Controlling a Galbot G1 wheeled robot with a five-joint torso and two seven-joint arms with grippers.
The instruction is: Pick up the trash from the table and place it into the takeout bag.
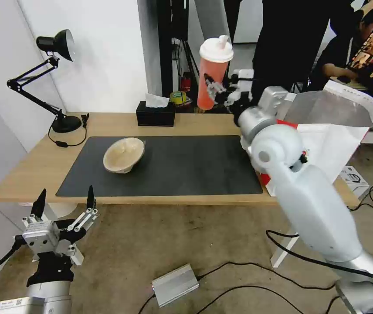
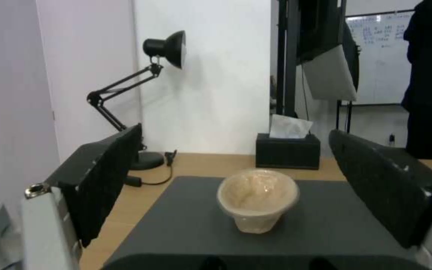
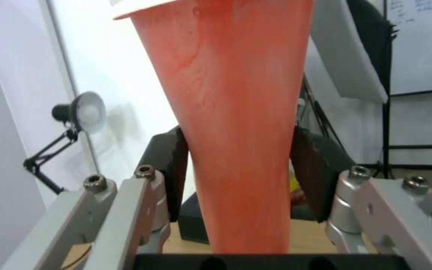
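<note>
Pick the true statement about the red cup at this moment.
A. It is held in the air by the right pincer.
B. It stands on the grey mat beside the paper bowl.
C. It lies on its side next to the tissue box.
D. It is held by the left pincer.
A: the right pincer is shut on the red cup, lifted above the table's far edge; the left pincer hangs open below the near edge.

The head camera looked down from high up at the whole table (image 1: 186, 124). The left wrist camera sat low by the table's near edge, facing the far wall. The right wrist camera sat very close behind the red cup (image 3: 236, 123). All 3 views shared the black lamp (image 1: 55, 46).
</note>
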